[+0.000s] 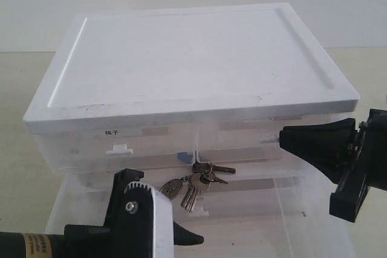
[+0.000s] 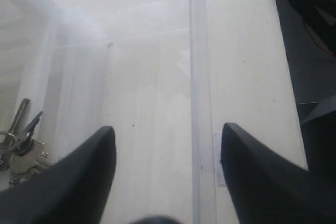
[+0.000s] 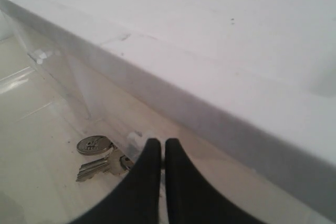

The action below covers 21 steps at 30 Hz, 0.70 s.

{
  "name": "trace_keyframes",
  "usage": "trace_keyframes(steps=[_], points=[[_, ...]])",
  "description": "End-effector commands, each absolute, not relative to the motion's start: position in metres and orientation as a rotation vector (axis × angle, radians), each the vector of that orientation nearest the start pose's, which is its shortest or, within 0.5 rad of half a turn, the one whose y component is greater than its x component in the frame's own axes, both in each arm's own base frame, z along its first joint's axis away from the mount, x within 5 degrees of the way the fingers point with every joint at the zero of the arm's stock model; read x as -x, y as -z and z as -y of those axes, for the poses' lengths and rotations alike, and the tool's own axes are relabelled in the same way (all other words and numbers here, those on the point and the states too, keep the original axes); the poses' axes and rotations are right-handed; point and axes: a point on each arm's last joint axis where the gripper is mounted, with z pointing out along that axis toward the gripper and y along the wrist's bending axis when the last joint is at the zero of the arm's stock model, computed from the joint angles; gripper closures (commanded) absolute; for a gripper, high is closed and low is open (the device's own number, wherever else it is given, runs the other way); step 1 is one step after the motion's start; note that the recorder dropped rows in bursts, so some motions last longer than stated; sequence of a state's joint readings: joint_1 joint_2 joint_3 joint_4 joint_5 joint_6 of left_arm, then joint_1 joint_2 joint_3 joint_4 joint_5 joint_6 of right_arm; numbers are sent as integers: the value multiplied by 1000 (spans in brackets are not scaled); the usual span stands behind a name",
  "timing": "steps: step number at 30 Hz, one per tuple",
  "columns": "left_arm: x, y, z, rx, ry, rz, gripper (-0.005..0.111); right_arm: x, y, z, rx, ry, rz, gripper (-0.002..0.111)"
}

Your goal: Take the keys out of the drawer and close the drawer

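Lying in the open drawer (image 1: 254, 216), the keys (image 1: 196, 179) are untouched; left gripper (image 2: 168, 128) gapes empty, right gripper (image 3: 161, 142) is pinched closed, empty.

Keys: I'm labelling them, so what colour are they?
Silver-grey metal keys; clearest in the exterior view.

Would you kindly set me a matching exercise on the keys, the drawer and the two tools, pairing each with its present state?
1 keys
2 drawer
3 left tool
4 right tool

A jaws together
B pulled out
C lying on the drawer floor
D jaws wide apart

Pairs: 1-C, 2-B, 3-D, 4-A
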State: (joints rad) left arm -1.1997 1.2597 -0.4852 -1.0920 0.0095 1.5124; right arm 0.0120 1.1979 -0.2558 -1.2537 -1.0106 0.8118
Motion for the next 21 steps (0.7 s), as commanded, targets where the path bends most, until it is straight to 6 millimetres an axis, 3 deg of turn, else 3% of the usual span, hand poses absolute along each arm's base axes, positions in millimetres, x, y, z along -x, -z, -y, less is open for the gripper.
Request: trace_keyframes(steps=[1,4,7,10,13,15,16,21], points=[[-80,-218,213,-1541,507,-1641,52,-166,-206,-74,746,-769,-1695,108],[-77,-227,208,-1486,561,-1647,53,-166,-206,-74,746,-769,-1695,108],[-83,-239,202,-1282,598,-1720,57,-166,-206,-74,746,-769,-1695,108],[-96,-249,192,-954,576,-1833,65,-166,-206,-74,746,-769,-1695,108],[-116,-249,164,-562,335,-1992,74,-165,-205,-74,757,-777,-1703,108],[-121,-247,147,-522,109,-1972,78,-165,-205,-74,751,-780,-1713,108],[-121,-243,140,-500,89,-1980,78,-165,-205,-74,752,-781,-1714,108],[-109,-229,137,-514,260,-2036,78,-165,-205,-74,743,-784,-1709,108]])
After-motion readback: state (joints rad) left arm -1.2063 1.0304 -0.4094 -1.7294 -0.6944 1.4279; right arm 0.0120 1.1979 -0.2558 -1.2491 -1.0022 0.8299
